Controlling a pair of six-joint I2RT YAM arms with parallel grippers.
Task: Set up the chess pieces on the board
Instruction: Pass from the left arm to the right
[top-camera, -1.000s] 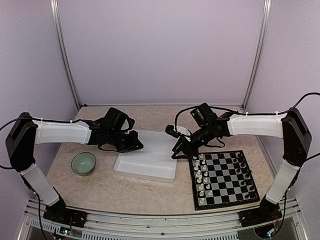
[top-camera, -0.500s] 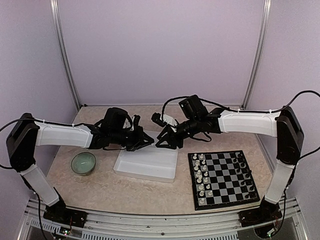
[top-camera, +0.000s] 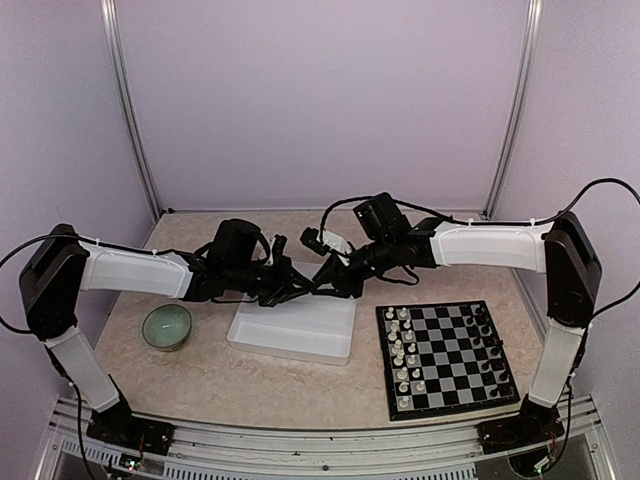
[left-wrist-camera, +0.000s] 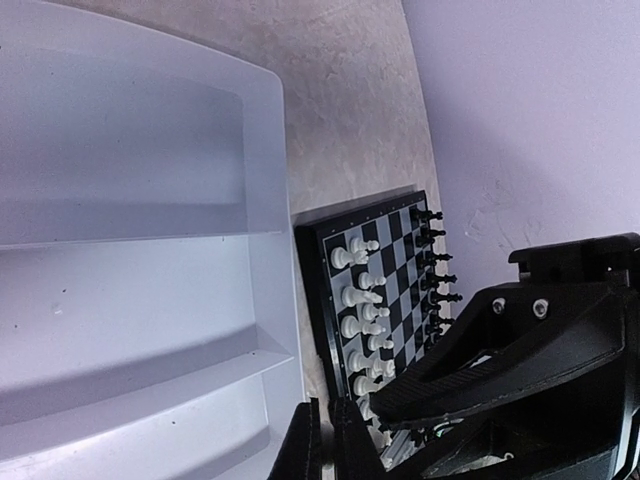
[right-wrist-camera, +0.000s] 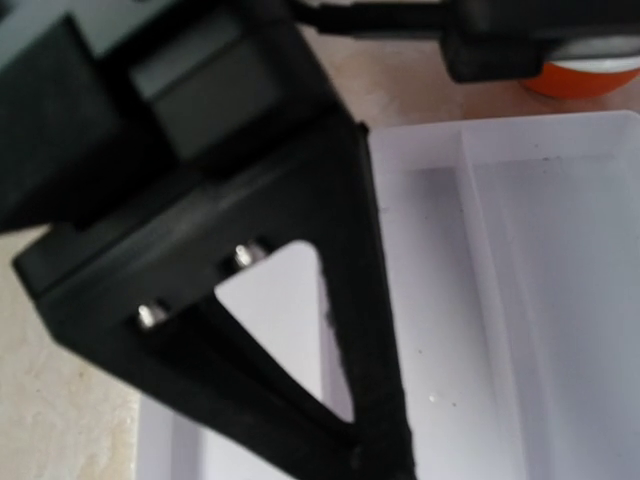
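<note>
Top external view: my two claws sit nose to nose over the far edge of the white divided plastic tray (top-camera: 300, 335). The left gripper (top-camera: 297, 290) comes in from the left and the right gripper (top-camera: 323, 284) from the right, tips just about touching. My guess is this is a handover spot. The tray sits between the arms, and the flat black-and-grey checkered board (top-camera: 470, 352) lies near-right, which looks like right-arm territory.

In the left wrist view my left fingers (left-wrist-camera: 308, 452) are pinched to a slit, the tips at the bottom of the frame, but no idea if a piece is in there. Right claw: can't tell, its camera is full of black finger frame.

Tiny white chess pieces (top-camera: 402, 350) stand in two columns on the board's left side, with black ones (top-camera: 486, 345) along its right. A small green bowl (top-camera: 166, 326) sits off left.
</note>
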